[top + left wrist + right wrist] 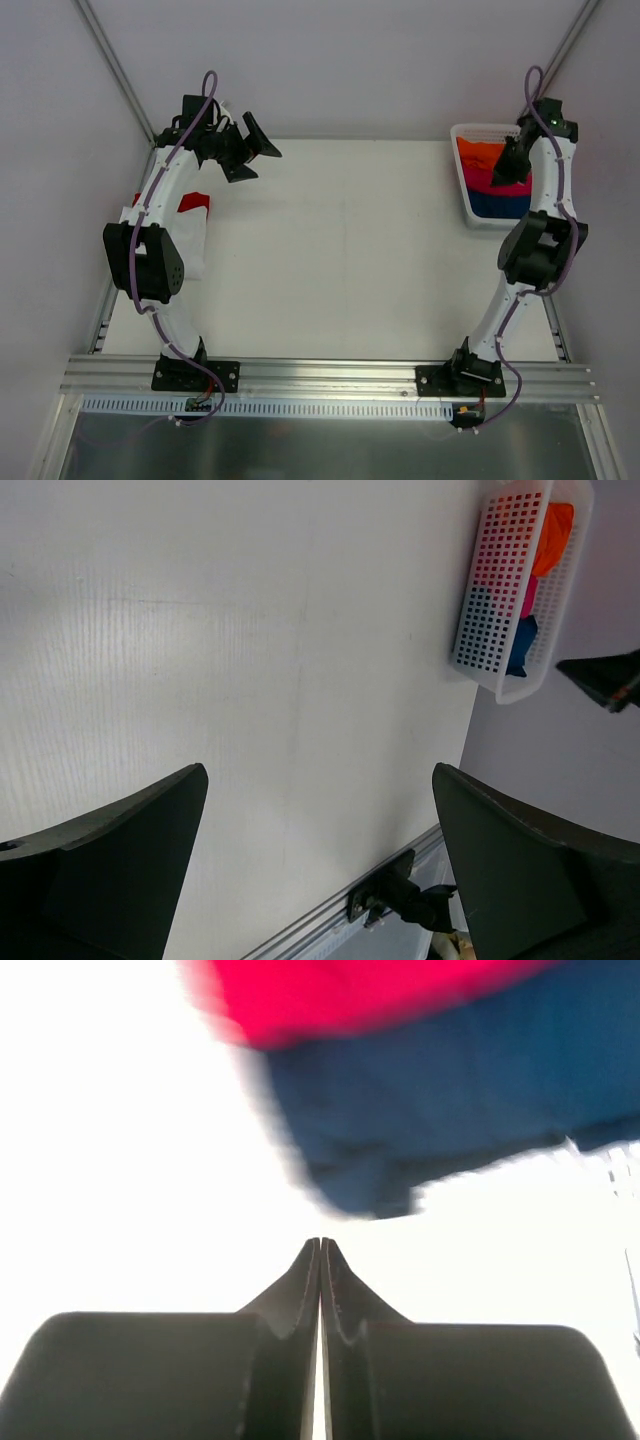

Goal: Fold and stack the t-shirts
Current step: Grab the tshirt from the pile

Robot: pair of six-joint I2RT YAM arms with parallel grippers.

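Soft cloth in 3 colours fills the white plastic mesh basket [458, 150] at the upper right of the top view: an orange tee [478, 152], a magenta tee [490, 183] and a navy tee [498, 204], all crumpled. At the left edge a white tee [190, 245] and a red tee [193, 201] lie on the matte white worktop [340, 250], partly under the left arm. The right gripper [320, 1245] hangs over the basket, its 2 black wedge-shaped fingers pressed together. Only its wrist view shows the tips just short of blurred navy cloth. The left gripper [320, 820] hovers at the upper left with its fingers spread wide and empty.
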